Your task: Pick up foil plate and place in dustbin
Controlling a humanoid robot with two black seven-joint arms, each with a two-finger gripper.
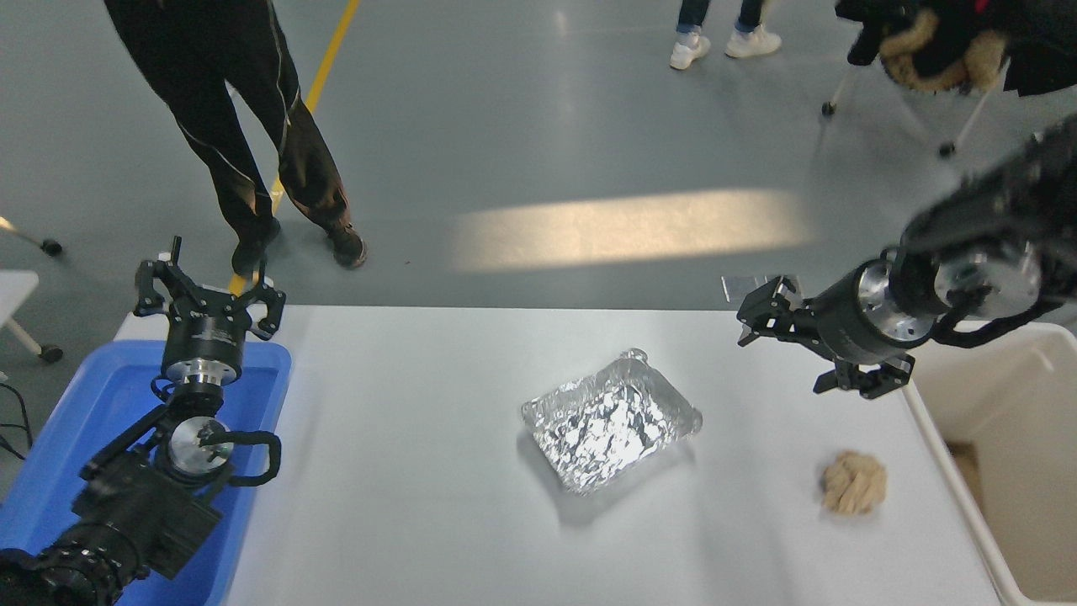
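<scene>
A white desk (pixel 404 471) seen from above, with two black robot arms reaching over it. The right claw (pixel 761 316) hovers above the far right part of the desk, pointing left, its fingers spread open and holding nothing. The foil plate (pixel 610 419), a crinkled shiny silver tray with a raised wrinkled rim, lies flat on the desk below and to the left of this claw, nearer the camera, well apart from it and untouched. A small tan crumpled paper ball (pixel 853 482) sits on the desk nearer the camera than the claw, slightly to its right. The dustbin (pixel 934 421), a large cream bin with a thick smooth rim, stands behind the claw at the desk's right edge, partly under the arm. The left claw (pixel 209 290) is parked far to the left over a blue plastic tray (pixel 76 421), its fingers open and empty. A person's dark-trousered legs (pixel 252 143) stand beyond the desk's far side. The plate looks very light, thin and easily crushed, and its shiny surface is probably slippery, so a gentle pinch across the raised rim, likely the corner nearest the claw, seems the safest hold.
</scene>
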